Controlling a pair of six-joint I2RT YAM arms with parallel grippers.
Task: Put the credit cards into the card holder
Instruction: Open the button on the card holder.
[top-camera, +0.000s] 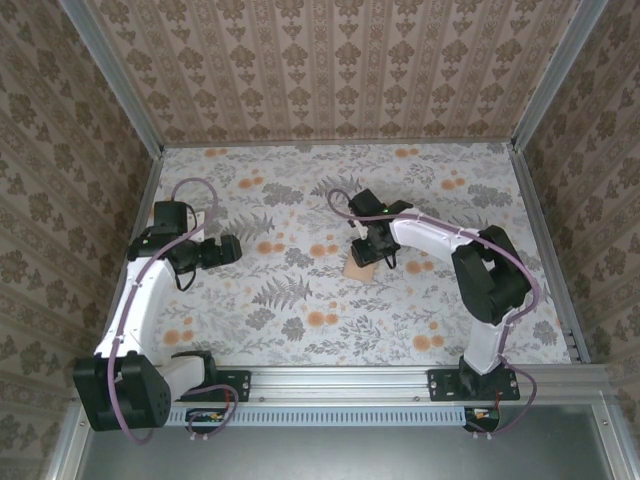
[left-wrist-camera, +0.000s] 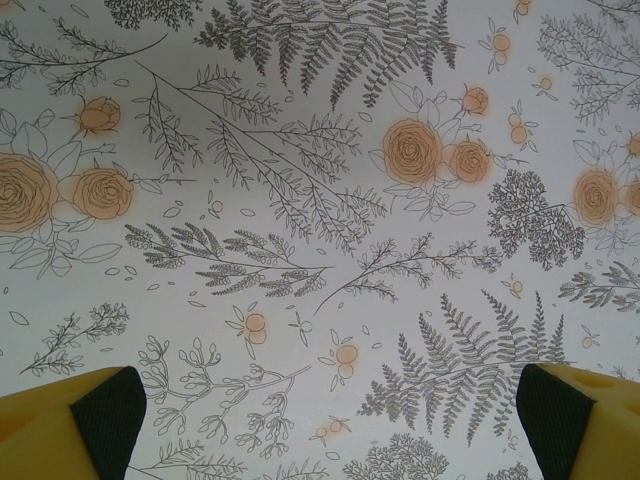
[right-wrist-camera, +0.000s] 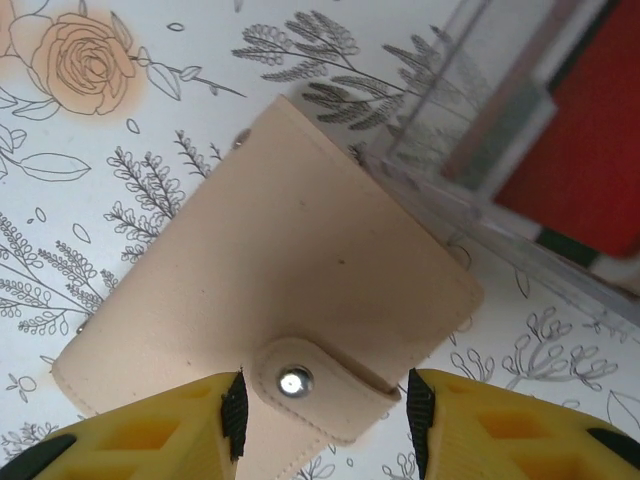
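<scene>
The card holder (right-wrist-camera: 290, 270) lies closed on the flowered table, pinkish-tan, its snap tab (right-wrist-camera: 320, 385) fastened with a metal stud. My right gripper (right-wrist-camera: 322, 400) is open just above it, one yellow finger on either side of the tab. From above, the card holder (top-camera: 358, 270) peeks out below the right gripper (top-camera: 368, 255). A red card (right-wrist-camera: 590, 120) sits at the upper right of the right wrist view, behind a clear plastic piece (right-wrist-camera: 470, 205). My left gripper (left-wrist-camera: 325, 410) is open over bare table, also seen at the left (top-camera: 228, 250).
The table (top-camera: 300, 310) has a floral cloth and is walled in by patterned panels with metal posts. A metal rail (top-camera: 340, 380) runs along the near edge by the arm bases.
</scene>
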